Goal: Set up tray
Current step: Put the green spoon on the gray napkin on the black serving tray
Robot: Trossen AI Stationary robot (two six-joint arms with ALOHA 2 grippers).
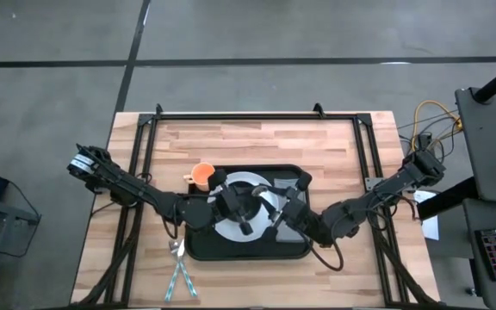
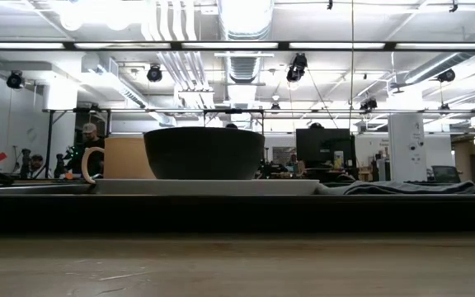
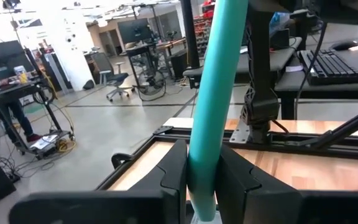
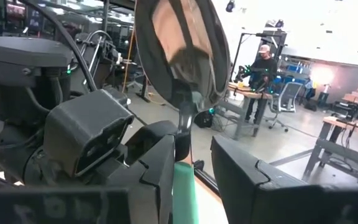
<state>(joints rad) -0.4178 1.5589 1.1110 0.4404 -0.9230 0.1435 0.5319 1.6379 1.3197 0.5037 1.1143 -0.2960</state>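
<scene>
On the bench [image 1: 257,142] lies one black tray [image 1: 295,250], holding one white plate [image 1: 265,200] and one dark bowl [image 2: 204,153]. One orange mug [image 1: 201,174] sits at its far-left corner. The left gripper [image 3: 201,180] fingers pinch a teal handle [image 3: 213,93]. The right gripper [image 4: 194,177] fingers stand spread beside one spoon [image 4: 182,53]. Two teal utensils [image 1: 181,274] lie on the bench beside the tray.

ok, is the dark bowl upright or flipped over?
Upright. In the low view the bowl sits base-down on the white plate, wider at its rim than its foot. Contents: cannot tell.
</scene>
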